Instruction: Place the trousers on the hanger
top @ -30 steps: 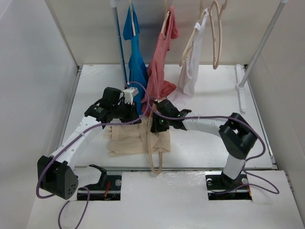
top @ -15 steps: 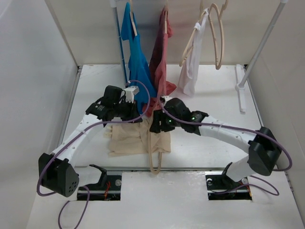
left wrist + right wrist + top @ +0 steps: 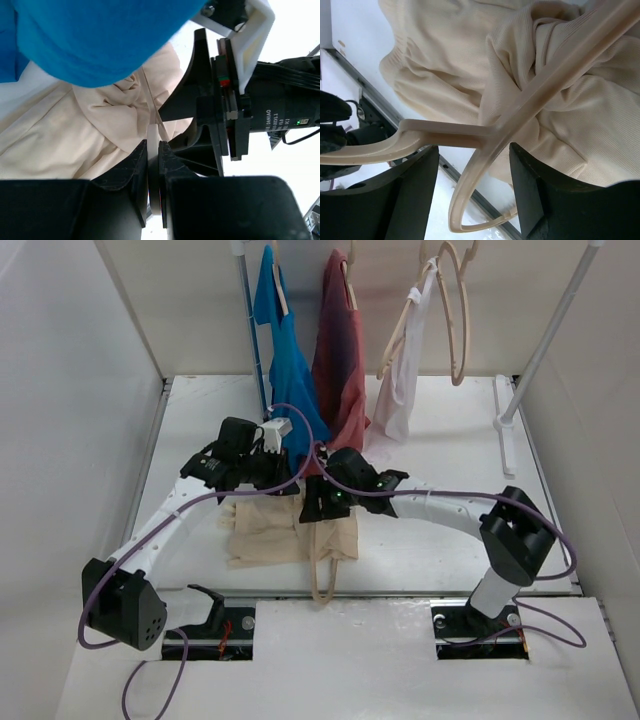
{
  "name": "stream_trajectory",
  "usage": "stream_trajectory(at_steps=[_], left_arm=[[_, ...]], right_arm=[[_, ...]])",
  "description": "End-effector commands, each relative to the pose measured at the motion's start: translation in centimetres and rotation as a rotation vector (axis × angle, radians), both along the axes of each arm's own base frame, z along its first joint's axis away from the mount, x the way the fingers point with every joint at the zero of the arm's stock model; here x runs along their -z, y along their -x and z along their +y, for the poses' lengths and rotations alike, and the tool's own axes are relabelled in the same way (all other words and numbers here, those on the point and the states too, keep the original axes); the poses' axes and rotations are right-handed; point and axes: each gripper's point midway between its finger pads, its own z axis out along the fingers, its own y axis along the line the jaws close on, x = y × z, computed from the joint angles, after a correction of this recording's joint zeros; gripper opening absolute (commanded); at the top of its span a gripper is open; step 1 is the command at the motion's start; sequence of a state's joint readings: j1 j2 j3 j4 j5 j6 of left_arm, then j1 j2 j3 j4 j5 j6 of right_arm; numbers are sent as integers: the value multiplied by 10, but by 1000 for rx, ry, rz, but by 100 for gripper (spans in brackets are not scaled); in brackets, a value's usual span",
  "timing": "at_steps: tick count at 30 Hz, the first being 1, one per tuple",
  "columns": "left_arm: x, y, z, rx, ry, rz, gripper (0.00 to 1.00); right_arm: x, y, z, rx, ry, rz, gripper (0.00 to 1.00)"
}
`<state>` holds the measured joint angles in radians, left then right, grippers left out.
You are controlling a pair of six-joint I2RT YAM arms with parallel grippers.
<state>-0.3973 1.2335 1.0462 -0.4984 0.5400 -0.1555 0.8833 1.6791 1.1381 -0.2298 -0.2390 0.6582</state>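
Note:
The beige trousers point(image 3: 262, 532) lie crumpled on the white table in front of both grippers, and they fill the wrist views point(image 3: 75, 125) point(image 3: 470, 50). The pale tan hanger point(image 3: 323, 575) lies over their right side, its loop reaching past the table's front edge. My left gripper point(image 3: 286, 484) is shut on a thin bar of the hanger point(image 3: 153, 137), jaws point(image 3: 154, 155) pressed on both sides. My right gripper point(image 3: 312, 508) is open and straddles the hanger's curved arm point(image 3: 490, 145) without touching it; its fingers point(image 3: 410, 190) stand wide apart.
A blue shirt point(image 3: 290, 370), a red T-shirt point(image 3: 340, 360) and a small white garment point(image 3: 400, 390) hang from the rack just behind the grippers; the blue cloth point(image 3: 100, 40) brushes the left wrist. A spare hanger point(image 3: 455, 310) hangs at the back right. A white rack pole point(image 3: 550, 330) slants on the right.
My right gripper has opened and let go of the hanger, shifting slightly left. The red T-shirt has swung back to hang straight. The left gripper has kept its hold.

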Motion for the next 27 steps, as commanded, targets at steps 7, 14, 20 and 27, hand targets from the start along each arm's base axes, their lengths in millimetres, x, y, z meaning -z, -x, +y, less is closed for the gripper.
stream_trajectory(at_steps=[7,14,20,27], left_arm=[[-21,-5,-10,37,50,-65,0],[-28,1,-7,116,25,-129,58],[-65,13,14,242,-78,-379,58],[-65,36,45,425,-245,-858,47]], right_arm=[[-9,-4,22,-15,-76,22,28],[-22,-1,5,11,-117,67,0],[-37,-3,-30,-12,-248,101,0],[-36,-4,-65,-44,-323,124,0]])
